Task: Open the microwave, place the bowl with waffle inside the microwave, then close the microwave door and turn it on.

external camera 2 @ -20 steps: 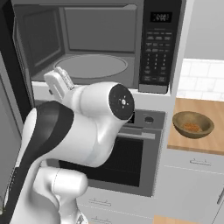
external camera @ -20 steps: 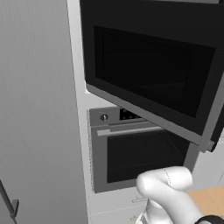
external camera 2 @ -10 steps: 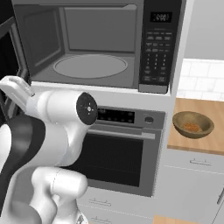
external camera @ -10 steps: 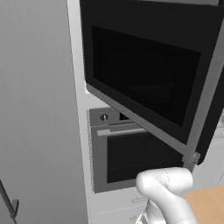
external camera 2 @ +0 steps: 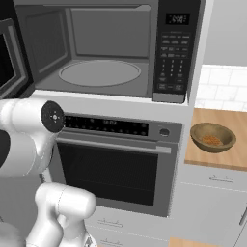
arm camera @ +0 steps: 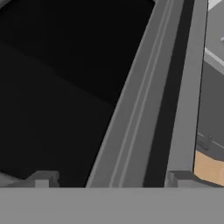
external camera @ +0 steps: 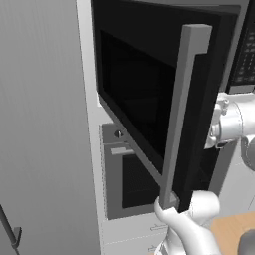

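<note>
The microwave door (external camera: pixel 149 99) stands swung wide on its left-hand hinge, its long grey bar handle (external camera: pixel 183 114) facing the left base camera. The microwave (external camera 2: pixel 103 48) cavity is exposed, with the glass turntable (external camera 2: pixel 100 73) bare and the keypad strip (external camera 2: pixel 173 58) to its right. The opening step is judged done or all but done.

The bowl with waffle (external camera 2: pixel 212 137) rests on the wooden worktop (external camera 2: pixel 212 159) to the right of the appliance column, near that worktop's left edge and well apart from the robot arm (external camera 2: pixel 29 135). Outstanding, as judged: fetching the bowl, setting it on the turntable, shutting the door and pressing the start control.

In the hand view the jaws sit close against the door's inner face, by its free edge, with the handle on the far side of the door.

Differences between views: the left base view gives the door's outer face, the handle and the arm's wrist (external camera: pixel 231 124) behind the door's free edge. The right base view gives the cavity, the keypad, the bowl and the oven (external camera 2: pixel 116 169) below. The hand view supplies the close relation of tips to the door's inner face, with a sliver of worktop at its right edge.
</note>
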Robot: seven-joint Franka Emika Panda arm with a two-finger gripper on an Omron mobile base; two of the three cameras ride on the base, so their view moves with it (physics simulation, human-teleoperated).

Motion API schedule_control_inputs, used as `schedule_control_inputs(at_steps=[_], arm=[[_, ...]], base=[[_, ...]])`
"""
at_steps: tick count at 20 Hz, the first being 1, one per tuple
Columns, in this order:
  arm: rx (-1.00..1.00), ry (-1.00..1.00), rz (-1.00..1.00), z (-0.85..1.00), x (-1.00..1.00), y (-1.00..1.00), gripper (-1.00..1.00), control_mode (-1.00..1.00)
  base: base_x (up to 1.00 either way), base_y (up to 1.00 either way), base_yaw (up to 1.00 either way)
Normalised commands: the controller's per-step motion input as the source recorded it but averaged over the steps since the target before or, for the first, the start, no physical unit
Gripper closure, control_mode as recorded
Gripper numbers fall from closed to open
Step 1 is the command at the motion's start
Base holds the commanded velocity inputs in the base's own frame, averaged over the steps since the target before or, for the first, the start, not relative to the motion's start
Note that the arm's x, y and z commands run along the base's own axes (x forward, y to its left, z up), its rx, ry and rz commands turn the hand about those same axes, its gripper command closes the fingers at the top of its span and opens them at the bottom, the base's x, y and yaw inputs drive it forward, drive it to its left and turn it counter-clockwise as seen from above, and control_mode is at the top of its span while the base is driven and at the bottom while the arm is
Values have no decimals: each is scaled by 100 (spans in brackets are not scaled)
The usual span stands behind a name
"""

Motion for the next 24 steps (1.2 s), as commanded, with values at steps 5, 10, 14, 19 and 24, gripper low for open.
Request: schedule_control_inputs(at_steps=[5,10,14,19,24], arm=[[-11,13,-3,-4,14,-4,-100,-100],[-15,22,-29,-5,0,-100,-100,-100],[-15,29,-23,-14,19,-100,-100,-100],[-1,8,-26,-52,14,-100,-100,-100],[0,0,-25,-55,0,-100,-100,-100]], base=[[0,0,0],[0,0,0],[0,0,0],[0,0,0],[0,0,0]])
